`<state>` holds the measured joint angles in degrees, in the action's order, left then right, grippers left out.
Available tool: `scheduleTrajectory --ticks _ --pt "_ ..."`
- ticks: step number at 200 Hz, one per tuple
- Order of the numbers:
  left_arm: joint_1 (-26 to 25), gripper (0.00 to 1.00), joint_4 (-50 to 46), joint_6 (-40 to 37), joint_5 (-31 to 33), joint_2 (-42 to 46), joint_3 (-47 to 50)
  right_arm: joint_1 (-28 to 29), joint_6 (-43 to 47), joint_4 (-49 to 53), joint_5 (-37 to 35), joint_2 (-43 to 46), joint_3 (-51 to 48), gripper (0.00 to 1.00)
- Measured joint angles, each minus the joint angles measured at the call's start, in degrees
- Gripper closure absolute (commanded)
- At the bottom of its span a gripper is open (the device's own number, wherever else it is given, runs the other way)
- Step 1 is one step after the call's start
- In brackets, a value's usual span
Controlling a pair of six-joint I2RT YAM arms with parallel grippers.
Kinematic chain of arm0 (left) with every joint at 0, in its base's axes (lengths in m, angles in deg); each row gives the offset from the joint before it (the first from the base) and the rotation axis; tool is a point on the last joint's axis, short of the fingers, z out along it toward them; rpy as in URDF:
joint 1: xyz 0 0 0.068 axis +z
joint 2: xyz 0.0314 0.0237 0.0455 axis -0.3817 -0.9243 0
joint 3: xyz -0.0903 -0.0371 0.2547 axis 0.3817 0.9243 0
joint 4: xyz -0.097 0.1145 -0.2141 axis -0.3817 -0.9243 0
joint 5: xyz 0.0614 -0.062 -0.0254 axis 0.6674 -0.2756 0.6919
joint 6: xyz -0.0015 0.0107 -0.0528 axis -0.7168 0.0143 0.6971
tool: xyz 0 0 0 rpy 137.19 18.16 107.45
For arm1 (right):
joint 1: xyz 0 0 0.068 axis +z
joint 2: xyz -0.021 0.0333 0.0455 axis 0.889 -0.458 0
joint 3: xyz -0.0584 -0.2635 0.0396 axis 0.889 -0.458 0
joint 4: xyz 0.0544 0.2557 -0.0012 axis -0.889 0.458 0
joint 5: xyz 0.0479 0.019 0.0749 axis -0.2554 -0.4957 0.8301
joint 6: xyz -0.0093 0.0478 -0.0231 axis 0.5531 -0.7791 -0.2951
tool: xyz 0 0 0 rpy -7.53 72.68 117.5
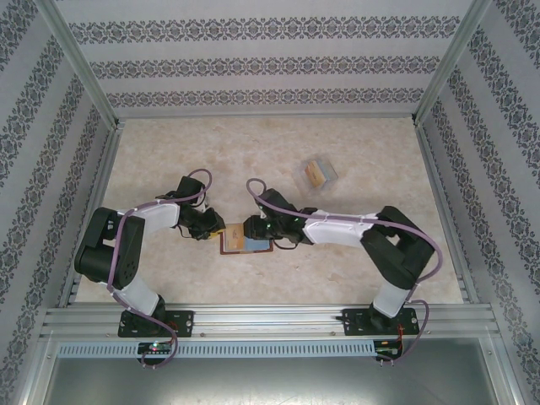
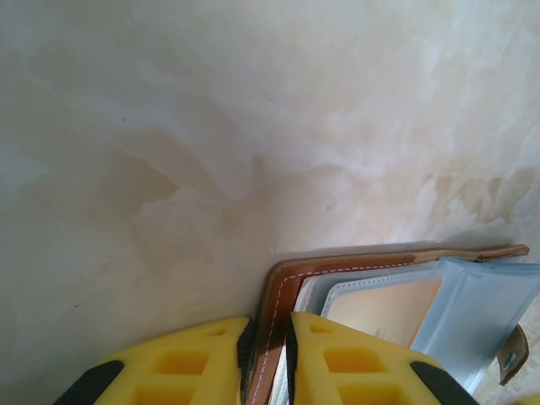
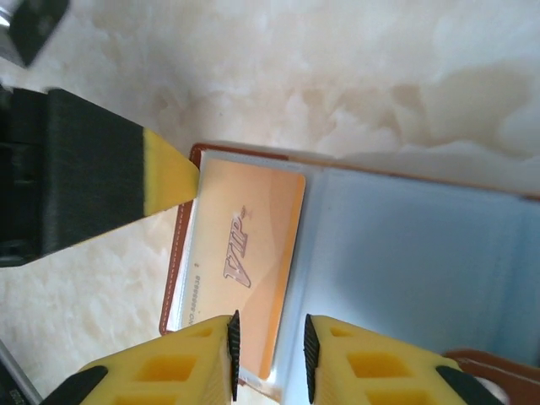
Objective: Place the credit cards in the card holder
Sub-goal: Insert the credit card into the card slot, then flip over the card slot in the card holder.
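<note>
While the left gripper (image 2: 268, 359) pinches the wallet (image 2: 283, 283) by its edge, the right gripper (image 3: 270, 359) hangs slightly parted over the orange card (image 3: 245, 245) (gripping or not, I cannot tell). That card lies nearly home in a wallet pocket, mid-table; more in the clear box (image 1: 319, 173) seemingly remain.

Wallet (image 3: 422, 245) cut off at right edge; card (image 3: 245, 253) lower end hidden behind right fingers (image 3: 177, 367); box (image 1: 319, 174) contents too small to tell.
</note>
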<state>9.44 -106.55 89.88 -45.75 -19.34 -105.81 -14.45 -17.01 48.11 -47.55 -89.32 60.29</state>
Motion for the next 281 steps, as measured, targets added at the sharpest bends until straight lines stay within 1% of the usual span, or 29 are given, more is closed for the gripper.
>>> scheduleTrajectory --ticks 13,35,52,65,74,86,102,123,136,155,173,281 --pt "0.0 0.78 0.0 0.0 0.0 0.0 0.0 -1.8 3.8 3.0 -2.0 3.3 1.1 0.69" --pt "0.0 0.78 0.0 0.0 0.0 0.0 0.0 -6.8 10.2 5.9 -4.5 8.5 3.5 0.69" --pt "0.0 0.76 0.0 -0.1 0.0 -0.1 -0.1 -10.1 13.3 7.0 -5.3 10.8 4.3 0.69" --pt "0.0 0.76 0.0 -0.1 -0.2 -0.1 -0.1 -10.7 14.2 8.3 -5.4 11.1 4.5 0.68" --pt "0.0 0.75 0.0 -0.1 -0.2 -0.1 -0.2 -10.2 13.9 9.6 -4.9 11.1 4.5 0.66" --pt "0.0 0.75 0.0 -0.2 -0.2 -0.1 -0.2 -8.6 11.6 10.8 -4.1 11.1 4.1 0.58" --pt "0.0 0.75 0.0 -0.3 -0.2 -0.1 -0.2 -4.4 6.2 10.1 -3.4 11.1 1.9 0.53" --pt "0.0 0.75 0.0 -0.3 -0.2 -0.2 -0.2 1.5 0.2 9.6 -2.1 10.3 -1.3 0.52" --pt "0.0 0.75 0.0 -0.3 -0.3 -0.3 -0.3 3.3 -2.7 9.0 -1.3 8.9 -2.4 0.52" --pt "0.0 0.75 -0.2 -0.3 -0.4 -0.5 -0.5 3.7 -6.4 7.0 -0.4 6.4 -3.6 0.52" --pt "0.0 0.75 -0.4 -0.3 -0.4 -0.5 -0.6 4.0 -8.0 6.4 -0.4 4.7 -4.0 0.53" --pt "0.0 0.75 -0.5 -0.5 -0.4 -0.7 -0.8 3.8 -10.0 3.9 -1.4 2.5 -5.7 0.52"
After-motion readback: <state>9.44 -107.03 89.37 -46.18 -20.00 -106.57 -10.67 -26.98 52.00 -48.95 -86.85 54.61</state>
